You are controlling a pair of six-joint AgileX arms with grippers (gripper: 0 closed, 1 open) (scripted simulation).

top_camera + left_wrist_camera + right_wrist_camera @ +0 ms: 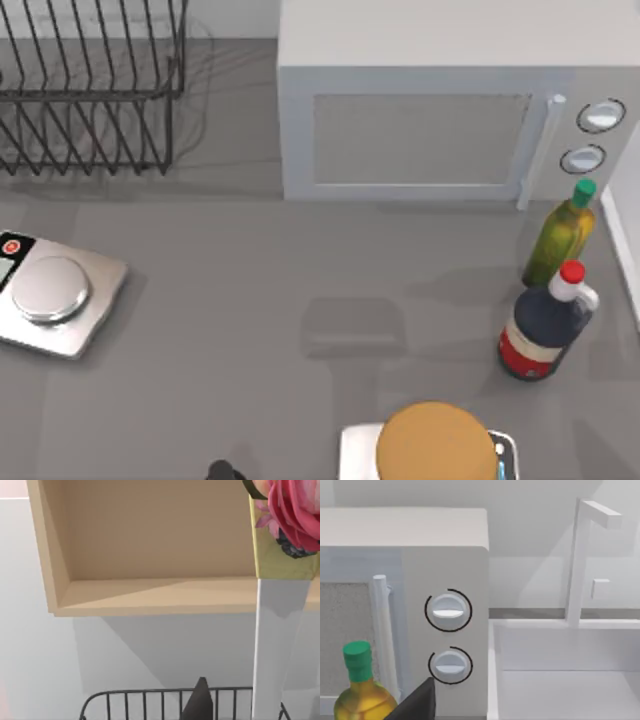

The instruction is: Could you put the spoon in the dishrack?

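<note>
The dishrack [100, 95], a black wire rack with upright tines, stands at the table's back left corner. Its top rim [150, 691] also shows low in the left wrist view. The spoon is out of view. A dark finger of my left gripper [200, 705] rises in front of the rack's rim, with a wall and a shelf behind. A dark finger of my right gripper [420, 702] points toward the microwave's knobs [448, 611]. A dark bit of an arm [220, 470] sits at the table's front edge.
A grey microwave [420, 130] stands at the back, right of the rack. A kitchen scale [50, 295] lies at the left. An oil bottle [560, 235] and a dark red-capped bottle [540, 330] stand at the right. A round tan object [435, 445] rests on a white base in front.
</note>
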